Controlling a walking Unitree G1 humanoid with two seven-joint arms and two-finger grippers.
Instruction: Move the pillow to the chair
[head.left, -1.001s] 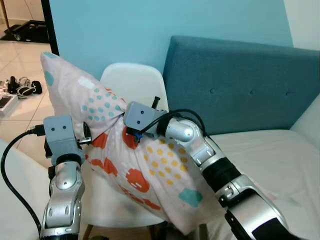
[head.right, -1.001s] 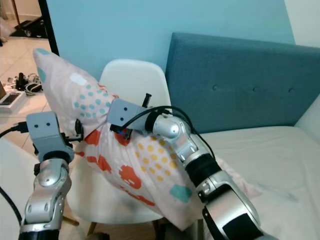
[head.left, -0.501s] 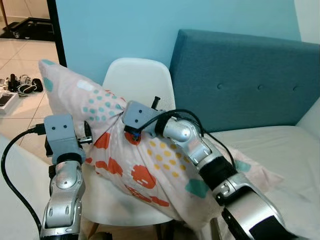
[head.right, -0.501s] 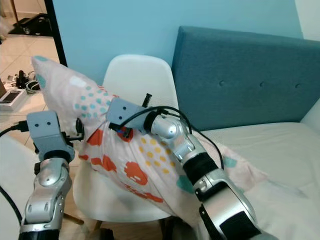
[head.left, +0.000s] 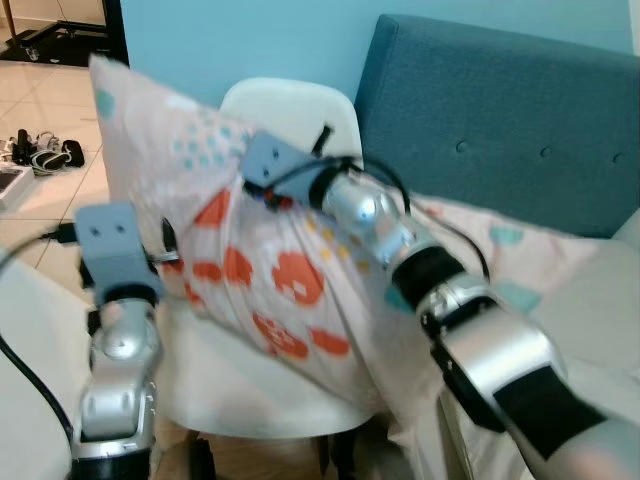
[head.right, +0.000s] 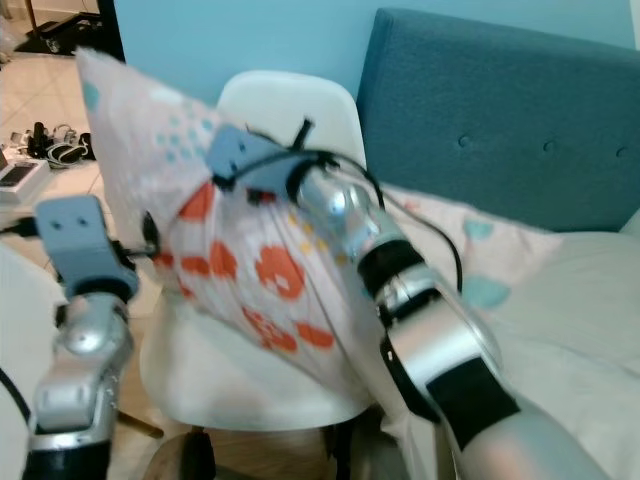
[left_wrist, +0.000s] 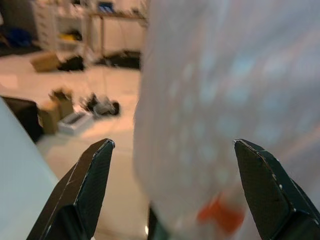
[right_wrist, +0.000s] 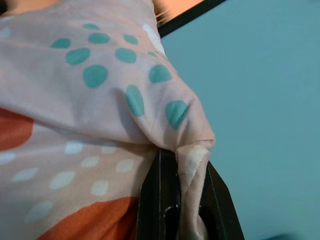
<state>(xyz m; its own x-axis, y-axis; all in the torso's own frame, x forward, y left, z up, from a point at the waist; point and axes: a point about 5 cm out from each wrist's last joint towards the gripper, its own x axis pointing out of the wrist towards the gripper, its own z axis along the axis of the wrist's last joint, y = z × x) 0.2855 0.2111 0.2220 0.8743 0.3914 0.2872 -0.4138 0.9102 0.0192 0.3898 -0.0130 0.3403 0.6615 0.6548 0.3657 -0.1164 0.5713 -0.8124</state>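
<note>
The pillow (head.left: 250, 250) is pale pink with teal, orange and yellow spots. It hangs over the seat of the white chair (head.left: 300, 110), with its lower end near the seat. My right gripper (right_wrist: 179, 200) is shut on a fold of the pillow's cloth at its upper middle, seen also at the pillow's top edge (head.left: 262, 185). My left gripper (left_wrist: 172, 190) is open at the pillow's left side, its fingers (left_wrist: 90, 175) wide apart with the pillow (left_wrist: 220, 100) in front of them.
A teal sofa back (head.left: 500, 120) stands to the right of the chair, with a white cushion (head.left: 600, 300) below it. A light blue wall (head.left: 230, 40) is behind. Tiled floor with cables and small devices (head.left: 35, 155) lies to the left.
The camera has moved closer and the picture is blurred. The pillow has swung up in the picture over the chair, still gripped by my right gripper. The left arm stays at its side.
</note>
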